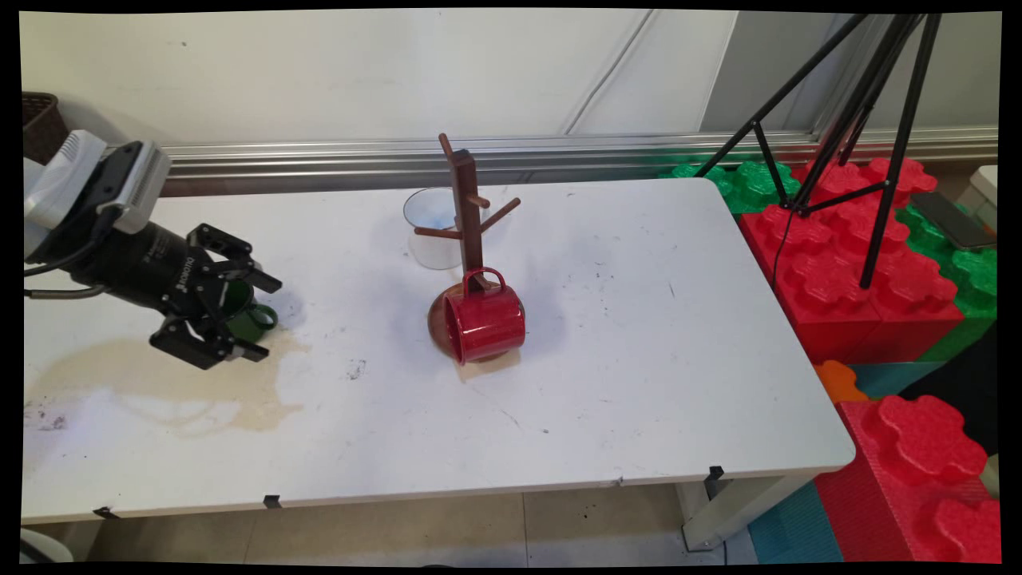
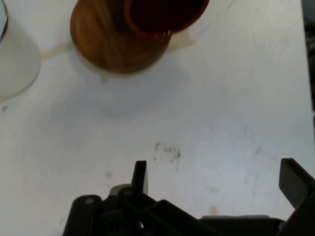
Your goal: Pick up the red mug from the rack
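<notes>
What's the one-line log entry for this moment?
gripper: open, empty | nearest: green mug, behind fingers | red mug: hanging by its handle on mug tree | white mug: upright behind tree

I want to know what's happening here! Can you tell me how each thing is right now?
gripper: open, holding nothing, low over the table beside the green mug
green mug: on the table, partly hidden behind the gripper
red mug: hanging by its handle on the mug tree
mug tree: standing upright
white mug: upright behind the tree
</notes>
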Robot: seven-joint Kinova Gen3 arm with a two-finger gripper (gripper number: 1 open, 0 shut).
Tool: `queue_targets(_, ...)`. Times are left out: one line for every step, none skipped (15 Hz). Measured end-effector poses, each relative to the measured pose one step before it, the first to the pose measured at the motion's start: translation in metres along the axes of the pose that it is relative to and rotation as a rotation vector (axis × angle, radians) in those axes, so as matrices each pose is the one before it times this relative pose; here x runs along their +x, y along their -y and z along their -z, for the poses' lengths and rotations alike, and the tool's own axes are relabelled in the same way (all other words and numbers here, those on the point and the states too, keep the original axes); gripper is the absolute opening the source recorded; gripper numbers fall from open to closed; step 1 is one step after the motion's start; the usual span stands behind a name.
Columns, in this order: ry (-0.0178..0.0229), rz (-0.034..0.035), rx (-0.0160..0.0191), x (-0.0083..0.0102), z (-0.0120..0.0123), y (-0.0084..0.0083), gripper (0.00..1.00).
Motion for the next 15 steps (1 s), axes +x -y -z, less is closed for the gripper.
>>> queue_targets(-0.01289,0.01303,-0.00602,0.00258,-0.0018,-0.00064,1.0)
queue_targets(-0.00834,0.00813,-0.00445,0.00177,-0.00145,-0.00039,1.0)
queue_targets(-0.01237,0.01165,-0.00651,0.00264,-0.00227,-0.00046,1.0)
queue_targets(-0.01425,0.01184,-0.00791,0.00309,-0.0031,-0.00014,1.0)
queue_targets(-0.01321,0.01084,-0.00684,0.00281,-0.00326,-0.00014,1.0)
queue_targets(-0.01059,0.00865,-0.00582,0.00218,-0.00314,0.00013,1.0)
queue_targets(-0.01097,0.01003,-0.00674,0.00218,-0.00422,0.00006,1.0)
queue_targets(-0.00889,0.00871,-0.00529,0.00161,-0.00372,0.00001,1.0)
queue_targets(-0.00968,0.01141,-0.00715,0.00153,-0.00497,-0.00035,1.0)
queue_targets(-0.00493,0.00595,-0.00273,0.00075,-0.00303,-0.00027,1.0)
queue_targets(-0.00694,0.00892,-0.00467,0.00086,-0.00481,-0.0006,1.0)
queue_targets(-0.00718,0.00917,-0.00478,0.00075,-0.00611,-0.00064,1.0)
queue_targets(-0.00629,0.00837,-0.00412,0.0003,-0.00603,-0.00065,1.0)
queue_targets(-0.00433,0.00661,-0.00377,-0.00004,-0.00534,-0.00063,1.0)
queue_targets(-0.00243,0.0034,-0.00238,-0.00022,-0.00358,-0.00048,1.0)
